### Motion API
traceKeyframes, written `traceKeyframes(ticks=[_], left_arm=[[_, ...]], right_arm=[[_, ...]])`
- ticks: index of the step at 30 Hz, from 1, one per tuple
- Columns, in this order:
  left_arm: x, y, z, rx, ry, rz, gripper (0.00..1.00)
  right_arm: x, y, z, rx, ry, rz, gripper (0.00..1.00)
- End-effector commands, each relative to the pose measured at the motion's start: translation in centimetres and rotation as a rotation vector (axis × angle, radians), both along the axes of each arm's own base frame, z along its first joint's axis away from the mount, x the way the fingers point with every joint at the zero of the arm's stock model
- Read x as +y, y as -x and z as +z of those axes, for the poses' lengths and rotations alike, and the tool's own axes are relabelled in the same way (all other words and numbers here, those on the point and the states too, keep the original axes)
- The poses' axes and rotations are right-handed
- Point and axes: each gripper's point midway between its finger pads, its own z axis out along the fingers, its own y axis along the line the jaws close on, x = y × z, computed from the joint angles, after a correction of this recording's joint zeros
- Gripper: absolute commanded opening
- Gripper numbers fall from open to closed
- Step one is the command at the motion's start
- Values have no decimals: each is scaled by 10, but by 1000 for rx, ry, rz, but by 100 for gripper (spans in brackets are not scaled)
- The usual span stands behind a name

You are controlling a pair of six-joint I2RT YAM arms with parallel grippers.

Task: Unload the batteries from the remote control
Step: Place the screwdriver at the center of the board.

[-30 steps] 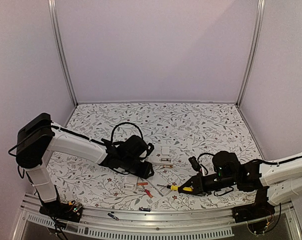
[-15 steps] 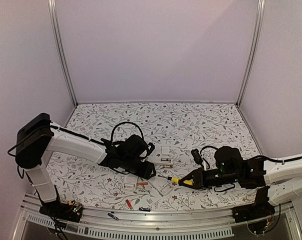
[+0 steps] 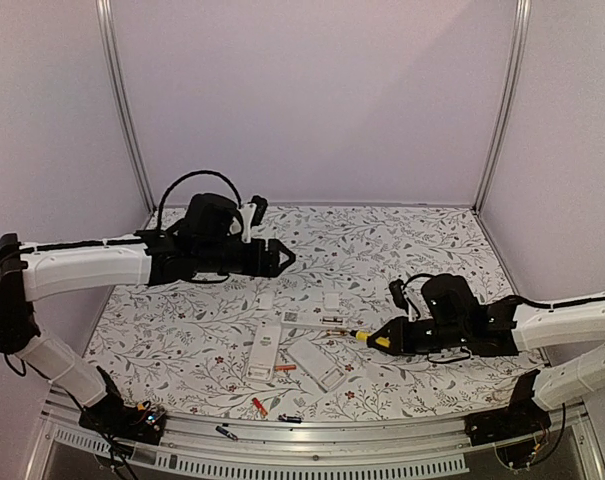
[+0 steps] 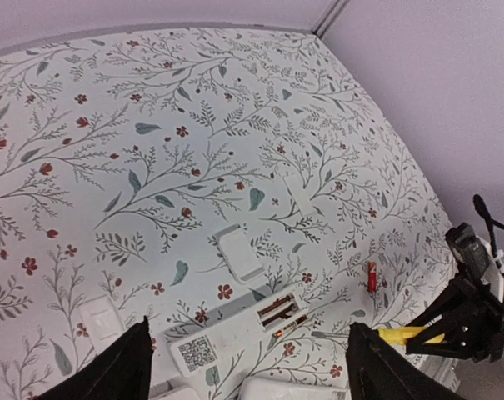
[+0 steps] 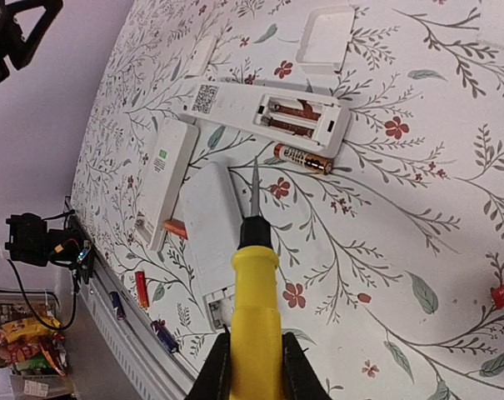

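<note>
right tool (image 5: 253, 360): I clamp it on the smooth yellow handle of the screwdriver (image 5: 253, 275), held low and flat, I judge for prising.
blade: thin grey metal, aimed at 12 o'clock and stopping short of the white remote (image 5: 235, 104).
batteries (image 5: 295, 107): two slim coppery cylinders lie side by side in the remote's open bay.
loose battery (image 5: 303, 158): at 3 o'clock of the tip, just beside the remote.
left tool (image 4: 256, 367): jaws wide and empty, raised, probably to keep clear.
counter (image 5: 418, 125): matte floral print.
</note>
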Motion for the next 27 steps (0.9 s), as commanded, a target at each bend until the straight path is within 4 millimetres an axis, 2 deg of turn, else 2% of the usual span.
traceKeyframes(ticks=[1,5,10,15,20,23,27], left_arm=[[51,-12,-11,14,-22,86,81],[86,-15,-14,22,24,172,82],[106,-14,-21,34,58,232,83],[115,-16,-26,40,49,262,84],[118,-15,-31,48,45,264,85],[118,-14,-33,53,43,264,85],[121,-14,-33,51,42,271,85]], right_arm=[[9,0,-6,-25,15,74,0],[6,1,-16,-8,27,66,0],[4,4,-26,25,41,60,4],[-1,4,-34,39,63,39,17],[-4,3,-38,46,78,25,23],[-6,3,-41,51,89,18,36],[-7,2,-40,44,93,12,45]])
